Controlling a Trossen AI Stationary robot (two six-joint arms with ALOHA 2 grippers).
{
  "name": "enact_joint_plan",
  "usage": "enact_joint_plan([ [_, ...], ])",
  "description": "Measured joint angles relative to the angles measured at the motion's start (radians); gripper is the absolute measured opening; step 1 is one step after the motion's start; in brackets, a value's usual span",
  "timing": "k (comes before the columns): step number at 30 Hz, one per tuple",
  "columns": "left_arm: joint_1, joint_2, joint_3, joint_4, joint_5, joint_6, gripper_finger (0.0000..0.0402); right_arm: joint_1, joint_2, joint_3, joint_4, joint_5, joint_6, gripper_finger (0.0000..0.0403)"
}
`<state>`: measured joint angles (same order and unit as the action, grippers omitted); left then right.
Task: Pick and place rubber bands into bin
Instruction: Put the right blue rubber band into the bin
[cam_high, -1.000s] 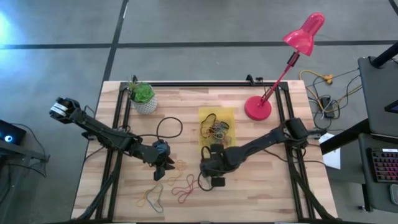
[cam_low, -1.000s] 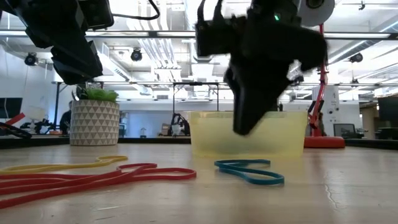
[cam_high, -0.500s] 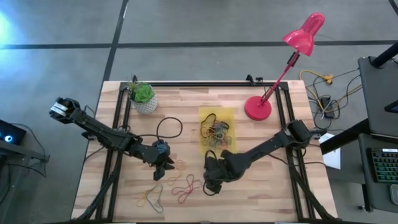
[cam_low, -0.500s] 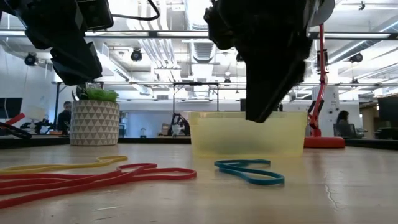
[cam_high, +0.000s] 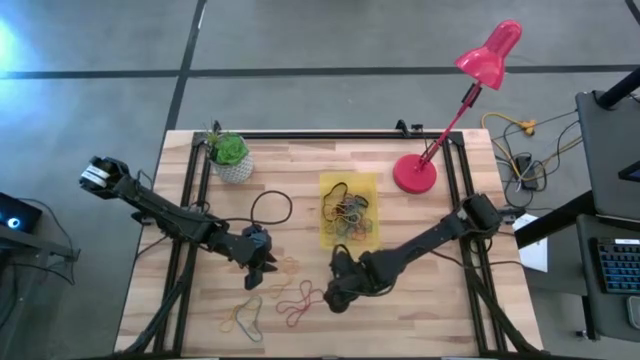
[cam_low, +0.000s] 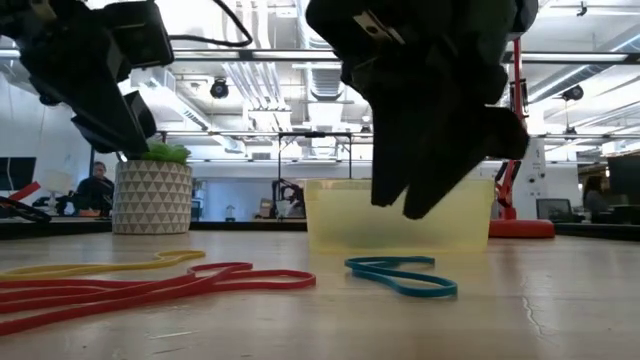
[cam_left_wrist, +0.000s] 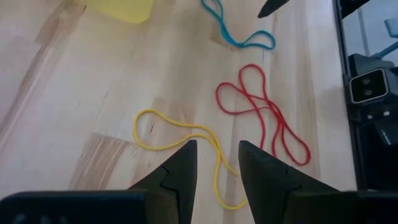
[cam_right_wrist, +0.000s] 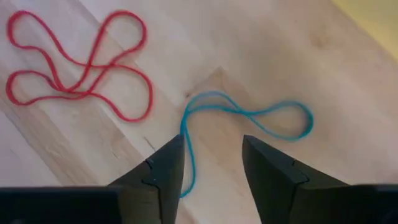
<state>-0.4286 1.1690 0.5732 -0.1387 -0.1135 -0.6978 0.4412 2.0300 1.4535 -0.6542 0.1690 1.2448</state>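
Right gripper (cam_right_wrist: 211, 168) hovers over the table with its fingers apart and nothing between them, straddling one end of the blue rubber band (cam_right_wrist: 249, 121), which lies flat on the wood just ahead of the tips. Step in hand looks like the approach for a pick on that blue band; not gripped yet. Next move likely calls for dropping straight down until the tips touch the wood on either side of the strand, then closing, since the band is thin and floppy and easy to miss. Just to one side of this gripper lies a red rubber band (cam_right_wrist: 81, 62), looped and apart from the blue one. Left gripper (cam_left_wrist: 217, 163) waits farther off, fingers apart and empty, over a yellow rubber band (cam_left_wrist: 180, 134). Beyond the right gripper sits the bin (cam_high: 349, 210), already holding a tangle of bands, near enough for a short carry.
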Motion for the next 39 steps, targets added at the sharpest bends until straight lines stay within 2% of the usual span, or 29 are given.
enact_joint_plan([
  [6,0.000,0.000,-0.009,0.003,0.002,0.005,0.0102,-0.013,0.006,-0.024,-0.003,-0.003,0.071,0.0182],
  [13,-0.002,0.000,-0.009,0.003,0.003,0.005,0.0102,-0.037,0.043,-0.027,0.004,-0.017,0.106,0.0200],
  [34,-0.006,-0.001,-0.009,0.005,0.012,0.050,0.0102,-0.060,0.060,-0.029,0.011,-0.006,0.138,0.0201],
  [39,-0.006,-0.001,-0.009,0.005,0.014,0.051,0.0102,-0.061,0.088,-0.018,0.007,-0.048,0.092,0.0201],
])
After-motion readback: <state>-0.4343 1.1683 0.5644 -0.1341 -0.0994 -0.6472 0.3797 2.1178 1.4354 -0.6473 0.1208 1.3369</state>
